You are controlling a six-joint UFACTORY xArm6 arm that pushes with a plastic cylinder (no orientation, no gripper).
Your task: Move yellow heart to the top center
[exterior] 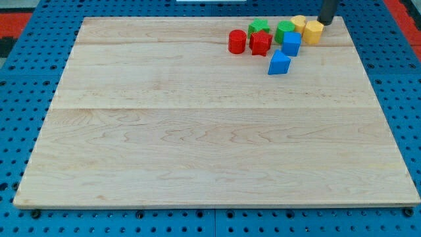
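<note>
Two yellow blocks sit in a cluster at the view's top right. The one further back (pixel 298 24) looks like the yellow heart, partly hidden behind its neighbours. The one to its right (pixel 314 31) looks like a yellow hexagon. My tip (pixel 324 24) is at the board's top edge, just right of and slightly behind the yellow hexagon, close to it or touching it. The rod runs up out of the view's top.
The cluster also holds a red cylinder (pixel 237 41), a red star (pixel 260 43), a green star (pixel 259 27), a green round block (pixel 285 31), a blue cube (pixel 291 44) and a blue triangle (pixel 279 63). The wooden board (pixel 197 131) lies on a blue pegboard.
</note>
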